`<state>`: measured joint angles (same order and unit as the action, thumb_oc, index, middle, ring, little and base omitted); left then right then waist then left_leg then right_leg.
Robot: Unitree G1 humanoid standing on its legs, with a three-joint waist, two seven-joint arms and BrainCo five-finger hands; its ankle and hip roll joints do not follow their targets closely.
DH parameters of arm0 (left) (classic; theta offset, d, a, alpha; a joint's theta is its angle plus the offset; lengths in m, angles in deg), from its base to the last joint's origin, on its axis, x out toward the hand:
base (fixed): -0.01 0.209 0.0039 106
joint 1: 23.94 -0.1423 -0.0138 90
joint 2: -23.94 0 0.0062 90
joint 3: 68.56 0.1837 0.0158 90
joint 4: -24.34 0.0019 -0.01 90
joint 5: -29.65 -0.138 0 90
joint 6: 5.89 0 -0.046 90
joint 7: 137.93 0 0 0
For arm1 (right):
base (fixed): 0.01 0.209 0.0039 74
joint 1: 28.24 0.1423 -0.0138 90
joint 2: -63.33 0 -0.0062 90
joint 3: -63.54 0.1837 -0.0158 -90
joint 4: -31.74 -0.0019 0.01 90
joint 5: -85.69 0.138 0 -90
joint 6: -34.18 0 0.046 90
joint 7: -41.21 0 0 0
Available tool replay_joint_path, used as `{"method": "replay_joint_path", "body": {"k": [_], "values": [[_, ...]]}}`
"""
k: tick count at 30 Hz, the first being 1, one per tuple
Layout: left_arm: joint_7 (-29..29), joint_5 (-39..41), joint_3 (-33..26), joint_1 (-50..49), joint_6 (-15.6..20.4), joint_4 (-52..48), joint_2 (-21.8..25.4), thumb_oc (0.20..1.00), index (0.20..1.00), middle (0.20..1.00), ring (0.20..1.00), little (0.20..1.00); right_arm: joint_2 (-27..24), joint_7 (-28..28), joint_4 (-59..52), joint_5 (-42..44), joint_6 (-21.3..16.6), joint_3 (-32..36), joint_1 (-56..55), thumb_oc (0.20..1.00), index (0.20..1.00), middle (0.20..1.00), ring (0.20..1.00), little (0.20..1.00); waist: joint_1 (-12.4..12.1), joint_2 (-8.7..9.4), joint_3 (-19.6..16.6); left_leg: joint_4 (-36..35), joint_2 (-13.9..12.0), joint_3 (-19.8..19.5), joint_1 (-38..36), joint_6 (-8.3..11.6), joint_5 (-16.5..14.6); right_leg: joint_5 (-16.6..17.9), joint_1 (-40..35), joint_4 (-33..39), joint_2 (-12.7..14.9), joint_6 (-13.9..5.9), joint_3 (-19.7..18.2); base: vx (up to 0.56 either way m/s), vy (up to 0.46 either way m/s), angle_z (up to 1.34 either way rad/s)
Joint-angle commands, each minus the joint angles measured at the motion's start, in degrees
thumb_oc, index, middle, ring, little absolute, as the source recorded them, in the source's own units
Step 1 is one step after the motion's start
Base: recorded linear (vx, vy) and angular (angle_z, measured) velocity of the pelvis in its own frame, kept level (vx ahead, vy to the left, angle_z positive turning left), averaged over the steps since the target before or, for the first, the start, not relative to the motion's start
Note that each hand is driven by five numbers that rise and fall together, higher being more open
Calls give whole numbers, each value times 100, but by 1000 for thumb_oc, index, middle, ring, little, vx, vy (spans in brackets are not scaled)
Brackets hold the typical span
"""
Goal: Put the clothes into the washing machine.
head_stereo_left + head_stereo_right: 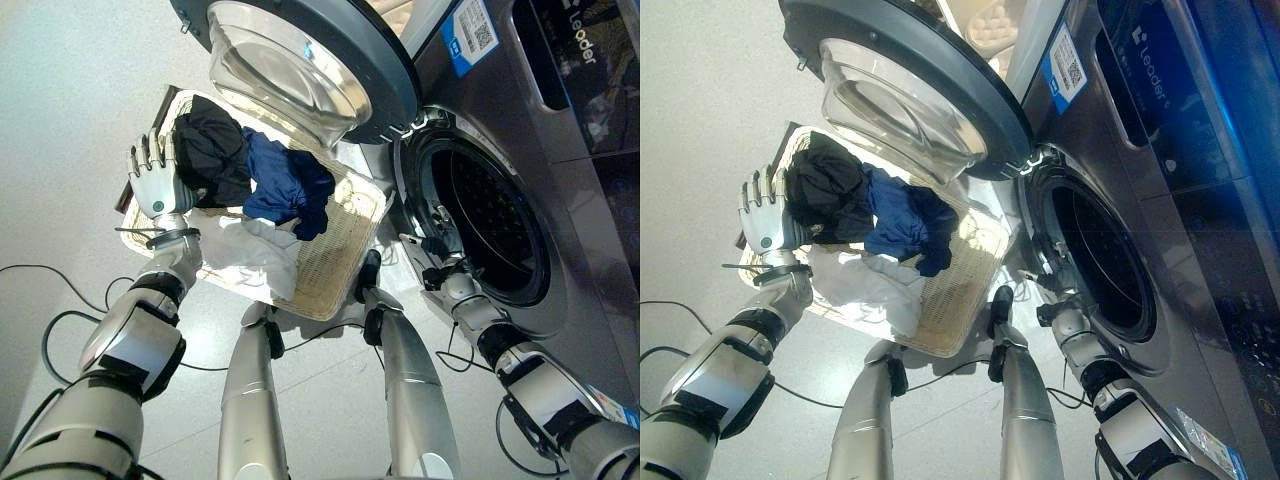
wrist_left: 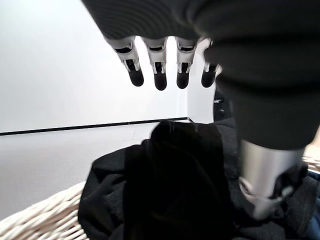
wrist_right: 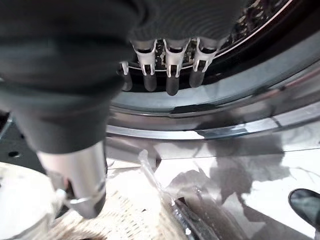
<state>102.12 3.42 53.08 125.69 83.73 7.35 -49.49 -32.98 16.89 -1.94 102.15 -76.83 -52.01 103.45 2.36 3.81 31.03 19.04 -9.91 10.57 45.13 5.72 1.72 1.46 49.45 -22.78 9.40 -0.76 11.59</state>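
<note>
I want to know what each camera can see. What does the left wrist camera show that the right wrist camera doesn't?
The left wrist view alone shows the black garment bunched up below the left hand, whose fingers are straight and hold nothing. The right wrist view alone shows the washing machine with its dark round opening, just past the straight, empty fingers of the right hand. Both views catch a piece of the pale wicker basket.
</note>
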Motion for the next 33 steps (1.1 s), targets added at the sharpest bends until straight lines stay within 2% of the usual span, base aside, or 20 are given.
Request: {"method": "replay_joint_path", "body": {"k": [1,12,13,16,20,27,28,29,30,33], "values": [[75,-100,-37,207,-152,150,202,1000,1000,1000,1000,1000,-335,-132,-275,210,-271,-72,-38,1000,1000,1000,1000,1000,-23,-73,-124,-366,256,-124,452,353,466,-352,70,-293,-92,-458,322,23,39,-1],[-347,74,253,707,-334,304,281,1000,1000,1000,1000,1000,-457,-208,-480,345,-171,-174,180,1000,1000,1000,1000,1000,10,-74,-124,-281,316,-192,822,355,471,-240,422,-322,-49,-507,313,12,22,0],[-687,183,324,879,-374,411,303,1000,1000,1000,1000,1000,-517,-225,-474,383,-211,-177,253,1000,1000,1000,1000,1000,29,-68,-124,-269,326,-194,943,363,479,-206,538,-309,-40,-517,307,32,57,-1],[-1045,368,374,999,-442,469,293,1000,1000,1000,1000,1000,-533,-259,-558,394,-184,-195,302,1000,1000,1000,1000,1000,54,-45,-124,-228,349,-238,1102,351,468,-170,689,-312,-49,-531,275,28,43,2],[-1927,716,502,1146,-695,581,213,1000,1000,1000,1000,1000,-578,-326,-688,487,-126,-218,400,1000,1000,1000,1000,1000,108,-13,-124,-228,363,-279,1259,331,461,-90,844,-255,-78,-564,210,0,0,0],[-2402,852,512,1310,-641,762,150,1000,1000,1000,1000,1000,-624,-385,-630,574,-192,-204,606,1000,1000,1000,1000,1000,153,28,-124,-212,382,-305,1402,320,429,26,984,-138,-93,-606,160,9,8,-3],[-2495,876,532,1330,-605,767,157,586,586,586,586,586,-640,-391,-651,584,-203,-203,612,1000,1000,1000,1000,1000,168,34,-124,-207,385,-304,1422,317,427,47,1011,-127,-103,-614,145,0,0,0],[-2532,876,539,1344,-591,775,162,501,501,501,501,501,-647,-395,-660,599,-209,-207,615,1000,1000,1000,1000,1000,173,38,-124,-210,386,-301,1425,316,426,55,1016,-116,-105,-616,144,0,0,0],[-2687,865,567,1364,-512,753,187,200,200,200,200,200,-675,-427,-723,627,-178,-214,620,1000,1000,1000,1000,1000,187,43,-124,-205,392,-296,1440,318,423,66,1032,-105,-121,-617,128,0,0,0],[-2842,856,638,1375,-430,700,165,200,200,200,200,200,-676,-453,-770,669,-170,-198,614,1000,1000,1000,1000,1000,214,32,-124,-188,405,-285,1448,325,407,71,1059,-111,-140,-626,97,22,22,0]]}}
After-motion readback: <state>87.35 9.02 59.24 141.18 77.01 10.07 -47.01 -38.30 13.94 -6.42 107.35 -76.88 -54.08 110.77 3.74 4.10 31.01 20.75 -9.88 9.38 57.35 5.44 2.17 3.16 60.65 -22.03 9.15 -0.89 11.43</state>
